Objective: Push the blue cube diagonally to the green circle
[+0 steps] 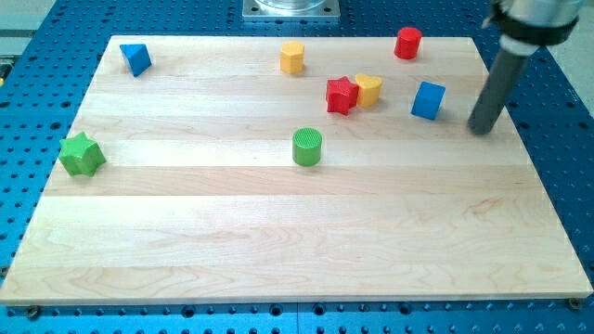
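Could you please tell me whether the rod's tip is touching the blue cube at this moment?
Apart. The camera view shows bare wood between my tip and the blue cube; the tip sits to the cube's right, slightly lower in the view.

— What am I working on here?
— A pale wooden board point(278, 223) over a blue perforated bench point(37, 65).
— And on the board?
— Blue cube point(428, 100) towards the view's right, my tip point(480, 129) just beside it. Red star point(342, 95) touching a yellow heart point(368, 89). Green cylinder point(307, 147) mid-board, green star point(82, 154) far left.
— Along the top?
— Blue triangular block point(136, 58), yellow hexagonal block point(292, 57), red cylinder point(407, 43).
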Motion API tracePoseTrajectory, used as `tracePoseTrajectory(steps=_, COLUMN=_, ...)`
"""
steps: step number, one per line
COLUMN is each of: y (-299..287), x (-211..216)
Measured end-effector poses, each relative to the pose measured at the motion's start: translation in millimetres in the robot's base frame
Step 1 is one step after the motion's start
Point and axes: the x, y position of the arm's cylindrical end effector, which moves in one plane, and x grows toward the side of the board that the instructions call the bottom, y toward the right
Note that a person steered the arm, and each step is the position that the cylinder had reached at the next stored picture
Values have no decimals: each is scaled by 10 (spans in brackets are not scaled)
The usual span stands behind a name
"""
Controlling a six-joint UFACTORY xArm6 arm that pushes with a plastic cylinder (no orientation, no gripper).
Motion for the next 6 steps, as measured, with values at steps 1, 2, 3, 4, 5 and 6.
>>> tracePoseTrajectory(steps=1, y=-64, x=-307)
tracePoseTrajectory(steps=2, y=-1037, x=-43)
tracePoseTrajectory(steps=3, y=-2066, x=255)
tracePoseTrajectory(steps=4, y=-2399, x=242)
tracePoseTrajectory(steps=5, y=-2890, x=41)
tracePoseTrajectory(steps=6, y=-3268, x=-171)
